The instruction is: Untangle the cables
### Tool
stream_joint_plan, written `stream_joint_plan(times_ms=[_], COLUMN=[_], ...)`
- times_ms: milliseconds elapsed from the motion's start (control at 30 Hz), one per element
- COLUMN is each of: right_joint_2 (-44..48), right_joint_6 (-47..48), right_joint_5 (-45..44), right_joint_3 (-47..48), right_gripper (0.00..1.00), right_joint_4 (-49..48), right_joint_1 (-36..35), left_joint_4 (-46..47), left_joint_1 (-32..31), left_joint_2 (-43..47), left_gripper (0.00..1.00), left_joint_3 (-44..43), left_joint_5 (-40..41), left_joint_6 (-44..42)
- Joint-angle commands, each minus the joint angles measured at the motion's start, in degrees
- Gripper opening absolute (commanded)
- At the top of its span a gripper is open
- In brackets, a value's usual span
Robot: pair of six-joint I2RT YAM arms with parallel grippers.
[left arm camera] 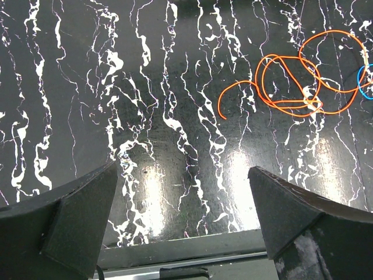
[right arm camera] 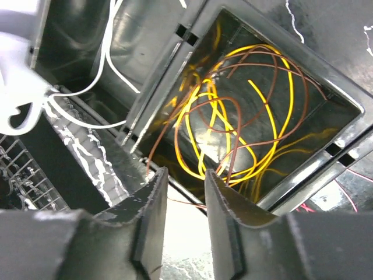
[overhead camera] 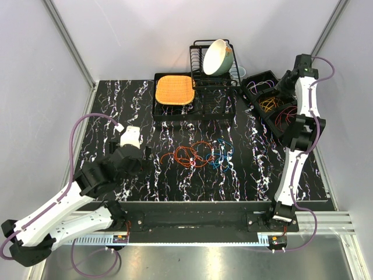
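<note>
A tangle of orange and red cables [overhead camera: 189, 156] joined to a blue cable [overhead camera: 223, 156] lies at the table's middle. In the left wrist view the orange cable [left arm camera: 291, 81] is at the upper right and the blue cable [left arm camera: 364, 81] at the right edge. My left gripper [overhead camera: 143, 154] [left arm camera: 182, 168] is wide open and empty, left of the tangle. My right gripper [overhead camera: 280, 88] [right arm camera: 185, 172] hangs over a black bin [overhead camera: 254, 80] with its jaws narrowly apart. Yellow cables [right arm camera: 233, 134] and brown cables [right arm camera: 262, 99] lie in the compartment below. A thin brown strand [right arm camera: 186, 202] crosses the gap.
The bin also holds white cables [overhead camera: 256, 87], yellow-orange cables [overhead camera: 269, 105] and red cables [overhead camera: 287, 116]. A dish rack [overhead camera: 198, 55] with a bowl [overhead camera: 215, 56] and a black tray [overhead camera: 160, 111] with an orange mat [overhead camera: 173, 89] stand at the back.
</note>
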State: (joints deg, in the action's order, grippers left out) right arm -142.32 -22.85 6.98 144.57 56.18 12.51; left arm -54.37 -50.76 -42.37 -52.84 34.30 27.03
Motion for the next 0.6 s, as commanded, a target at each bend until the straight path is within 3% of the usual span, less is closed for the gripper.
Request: stream_joint_plan(times_ms=[0,300,567], right_joint_2=[6.79,13.82,15.23], right_joint_6=[0.09,1.49,2.11], right_joint_5=[1.73,-1.97,-2.94], right_joint_3=[-2.61,-16.50,-19.94], right_gripper=[0.40,0.40,0.40], right_joint_4=[-2.13,-5.11,-6.44], right_joint_1=[0.23,0.23,0.23], left_joint_4=[2.07,2.07,2.07], left_joint_1=[0.23,0.23,0.23], left_joint_2=[-0.08,0.36,0.01], left_gripper=[0.99,0.99,0.99], left_joint_3=[-0.07,-0.07,-0.07], left_joint_5=[1.38,1.12,1.03], left_joint_6=[0.22,0.04,0.13])
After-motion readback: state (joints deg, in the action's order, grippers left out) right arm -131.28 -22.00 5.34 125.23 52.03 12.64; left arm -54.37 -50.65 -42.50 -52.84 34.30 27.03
